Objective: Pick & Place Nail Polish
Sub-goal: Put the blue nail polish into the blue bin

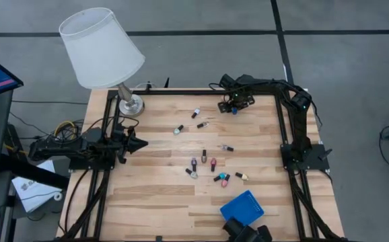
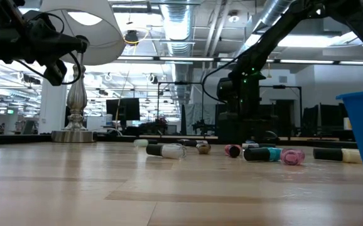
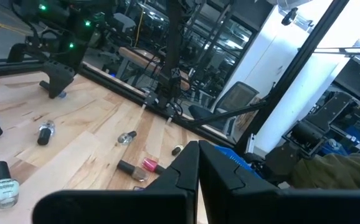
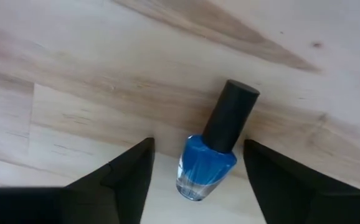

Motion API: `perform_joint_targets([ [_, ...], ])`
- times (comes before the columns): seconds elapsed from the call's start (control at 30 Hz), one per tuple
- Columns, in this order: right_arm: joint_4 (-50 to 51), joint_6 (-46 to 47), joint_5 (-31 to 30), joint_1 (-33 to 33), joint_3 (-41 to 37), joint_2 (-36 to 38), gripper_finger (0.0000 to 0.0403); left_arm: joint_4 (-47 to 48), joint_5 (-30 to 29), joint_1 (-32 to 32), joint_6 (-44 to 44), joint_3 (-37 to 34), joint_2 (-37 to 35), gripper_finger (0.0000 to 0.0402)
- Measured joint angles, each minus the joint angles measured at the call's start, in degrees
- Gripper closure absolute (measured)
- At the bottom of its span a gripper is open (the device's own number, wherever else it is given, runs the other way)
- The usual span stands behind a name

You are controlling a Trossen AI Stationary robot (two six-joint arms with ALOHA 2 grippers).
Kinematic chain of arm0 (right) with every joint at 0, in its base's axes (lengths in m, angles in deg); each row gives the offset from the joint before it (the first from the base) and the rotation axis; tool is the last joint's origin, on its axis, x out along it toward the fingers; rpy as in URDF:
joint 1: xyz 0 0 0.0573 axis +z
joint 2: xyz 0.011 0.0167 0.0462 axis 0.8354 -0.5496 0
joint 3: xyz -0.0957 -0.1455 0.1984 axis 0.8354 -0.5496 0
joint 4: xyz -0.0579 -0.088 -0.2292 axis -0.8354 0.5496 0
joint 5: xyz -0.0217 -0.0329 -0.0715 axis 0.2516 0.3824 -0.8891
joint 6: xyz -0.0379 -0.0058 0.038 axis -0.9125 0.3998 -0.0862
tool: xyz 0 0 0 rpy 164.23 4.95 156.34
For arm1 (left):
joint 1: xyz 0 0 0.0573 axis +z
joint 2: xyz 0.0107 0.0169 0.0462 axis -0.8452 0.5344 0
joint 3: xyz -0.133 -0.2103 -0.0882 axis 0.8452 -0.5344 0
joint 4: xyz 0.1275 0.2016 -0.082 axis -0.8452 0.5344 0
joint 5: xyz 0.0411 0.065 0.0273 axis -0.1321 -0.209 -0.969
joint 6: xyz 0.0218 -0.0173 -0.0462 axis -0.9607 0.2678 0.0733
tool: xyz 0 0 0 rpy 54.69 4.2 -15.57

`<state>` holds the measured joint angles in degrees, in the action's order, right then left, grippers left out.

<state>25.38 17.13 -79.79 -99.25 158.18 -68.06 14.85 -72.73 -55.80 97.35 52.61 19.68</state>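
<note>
Right wrist view: right gripper (image 4: 192, 163) is low over the table (image 4: 74, 74), its two dark fingers spread wide on either side of a blue nail polish bottle (image 4: 206, 163) that lies flat on the wood, black cap pointing away from the camera; neither finger touches the glass yet, so nothing is grasped. High view places this bottle (image 1: 234, 111) near the far edge of the table, just right of centre, well apart from the main scatter of nail polish bottles (image 1: 211, 165) around the middle. Blue tray (image 1: 243, 207) sits at the near edge. Left gripper (image 1: 139, 142) waits over the left side of the table with fingers pressed together and empty, beside the lamp (image 1: 103, 50). Judgement: step in hand is the pinch on the blue bottle. To do it well, keep the fingers centred on the coloured body, not the narrower cap, close evenly so the round glass does not roll or squirt out sideways, and settle low enough to catch it at its widest part before lifting straight up
</note>
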Motion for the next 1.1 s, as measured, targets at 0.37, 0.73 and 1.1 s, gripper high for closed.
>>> perform_joint_targets([
  [0.37, -0.4, -1.2, 1.3, -0.1, -0.1, 0.0, 0.0272, -0.4, 0.0, 0.0, 0.0, 0.0, 0.0, 0.0401],
  [0.73, -0.5, -1.2, 1.6, -0.1, -0.1, 0.0, 0.0282, -0.6, 0.0, 0.0, 0.0, 0.0, 0.0, 0.0401],
  [1.1, -0.4, -1.7, 2.5, -0.9, -0.3, 2.3, 0.0295, -0.8, 0.0, 0.0, 0.0, 0.0, 0.0, 0.0401],
])
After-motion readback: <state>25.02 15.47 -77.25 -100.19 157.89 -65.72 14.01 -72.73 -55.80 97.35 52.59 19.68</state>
